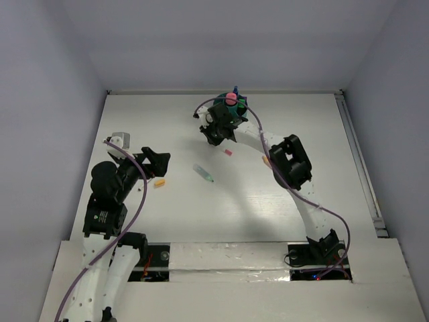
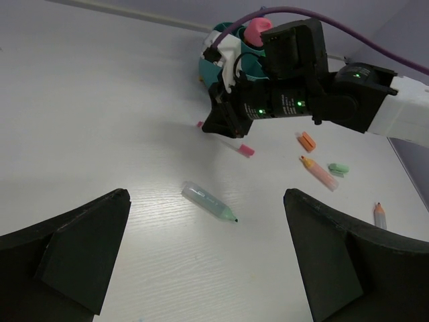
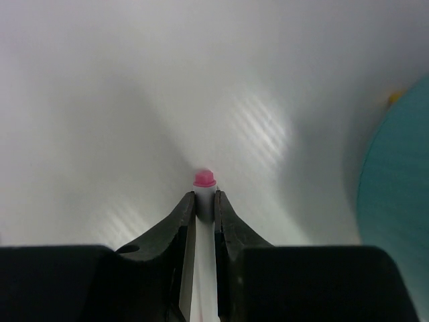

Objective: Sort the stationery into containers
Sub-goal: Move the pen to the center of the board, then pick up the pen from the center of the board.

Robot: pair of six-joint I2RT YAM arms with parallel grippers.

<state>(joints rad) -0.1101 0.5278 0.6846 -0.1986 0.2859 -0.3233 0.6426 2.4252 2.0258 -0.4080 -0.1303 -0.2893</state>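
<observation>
1. Top external view: the teal cup (image 1: 236, 115) stands near the 12 o'clock end of the table (image 1: 167, 121), with a pink-capped bottle (image 1: 230, 98) upright in it. The right arm bends in at the cup's 7 o'clock side and hides part of its rim.
2. Loose on the table are a pink piece (image 1: 228, 152), a marker (image 1: 204, 173) near the centre, and an orange piece (image 1: 159, 182) just at 6 o'clock of the left pincer (image 1: 158, 163).
3. The left pincer is spread wide and holds nothing.
4. Right wrist view: the right pincer (image 3: 205, 198) is narrow, clamped on a thin white pen (image 3: 204, 179). The pen's pink tip pokes just past the fingertips above bare table, and the cup's wall is a blur at 3 o'clock.
5. The table is white with faint grain. The marker has a translucent barrel tapering to a dark green tip. The fingers are matte black.
6. Only the left wrist view shows a ribbed orange bit (image 2: 306, 141), a pink highlighter (image 2: 320, 172) in full, a pale green bit (image 2: 338, 169) and a pencil (image 2: 380, 215). Only the right wrist view shows the grip.
</observation>
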